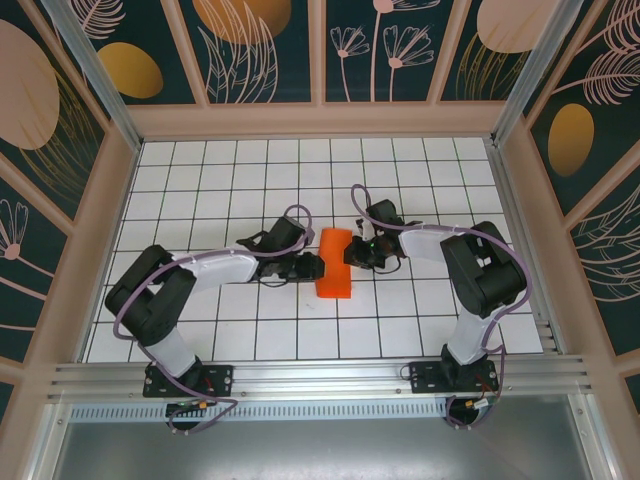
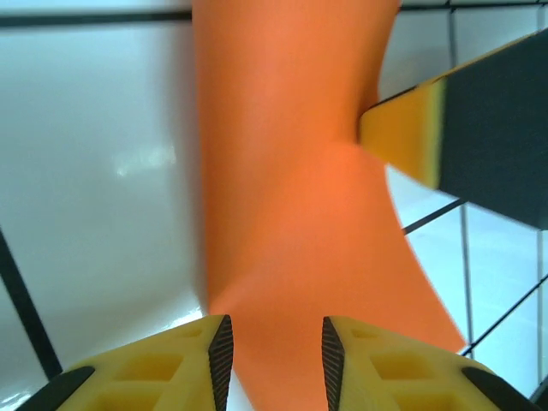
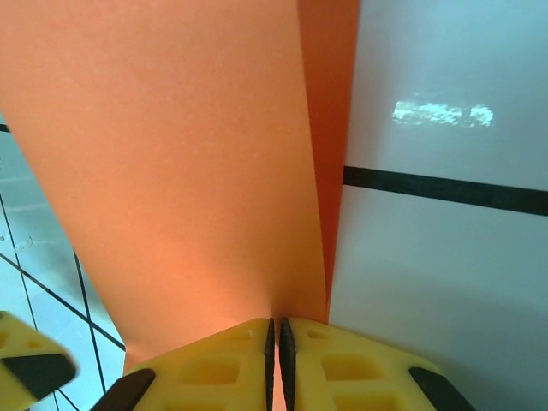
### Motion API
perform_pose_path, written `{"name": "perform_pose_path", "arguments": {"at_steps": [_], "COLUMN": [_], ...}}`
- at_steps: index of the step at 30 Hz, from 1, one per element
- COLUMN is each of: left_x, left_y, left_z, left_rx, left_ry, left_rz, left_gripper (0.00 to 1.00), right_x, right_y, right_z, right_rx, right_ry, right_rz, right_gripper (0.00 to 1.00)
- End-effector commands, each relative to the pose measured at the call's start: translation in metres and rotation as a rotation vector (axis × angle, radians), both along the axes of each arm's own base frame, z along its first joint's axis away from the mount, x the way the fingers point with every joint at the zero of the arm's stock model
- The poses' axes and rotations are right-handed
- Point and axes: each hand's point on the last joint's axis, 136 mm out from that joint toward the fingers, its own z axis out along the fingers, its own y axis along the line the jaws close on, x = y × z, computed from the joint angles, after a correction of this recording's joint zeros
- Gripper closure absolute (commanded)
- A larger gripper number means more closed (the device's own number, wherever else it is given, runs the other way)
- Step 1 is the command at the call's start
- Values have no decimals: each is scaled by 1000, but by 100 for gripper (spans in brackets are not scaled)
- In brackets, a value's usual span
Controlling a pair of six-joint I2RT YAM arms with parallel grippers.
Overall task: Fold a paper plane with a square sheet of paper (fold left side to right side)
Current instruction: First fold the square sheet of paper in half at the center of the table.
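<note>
The square sheet of paper (image 1: 335,262) is bright orange and lies doubled over into a narrow rectangle in the middle of the white grid table, its top layer bulging upward. My right gripper (image 1: 352,250) is at its right edge, and in the right wrist view the right gripper (image 3: 276,324) is shut on the paper (image 3: 171,154), with a lower layer showing just to the right. My left gripper (image 1: 312,265) is at the left edge. In the left wrist view the left gripper (image 2: 274,330) has its jaws apart over the curved paper (image 2: 291,197), and a right fingertip (image 2: 407,133) touches the paper's far edge.
The white grid table (image 1: 220,180) is boxed in by beige rails and patterned walls (image 1: 265,45) on three sides. An aluminium rail (image 1: 320,375) runs along the near edge beside both arm bases. Both forearms reach inward over the middle rows of tiles.
</note>
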Motion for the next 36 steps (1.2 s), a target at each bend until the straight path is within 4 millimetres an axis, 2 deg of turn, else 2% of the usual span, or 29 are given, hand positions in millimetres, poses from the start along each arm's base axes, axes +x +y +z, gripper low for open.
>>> {"name": "perform_pose_path", "arguments": {"at_steps": [1,4,5,6,10,15,21,28,32,36], "left_x": [17,27,25,33,44,54,57,59,60,68], "left_y": [-6,-18,-19,-28,-38,-42,-25,2,13,21], "left_z": [23,28,21,24,16,-1,-29,-46,-47,-31], "left_rx": [-47,-83,-80,-96,-88,-56,30,99,100,81], "left_ry": [-34,-43,-26,-31,-32,-20,4,17,20,-14], "left_rz": [8,-11,-20,-31,-48,-48,-9,39,55,67], "left_gripper": [65,66,67,67,68,68,68,68,68,68], "right_x": [-16,-16,-17,-17,-17,-17,-18,-20,-21,-19], "right_y": [-17,-17,-16,-17,-16,-15,-17,-21,-22,-20], "right_z": [-30,-30,-30,-30,-31,-31,-33,-37,-37,-35], "right_rx": [-120,-121,-120,-121,-122,-123,-140,-163,-167,-161], "right_ry": [72,72,72,73,74,78,80,89,91,86], "right_rz": [2,2,4,3,5,9,10,16,18,19], "right_gripper": [84,84,84,84,84,84,84,84,85,84]}}
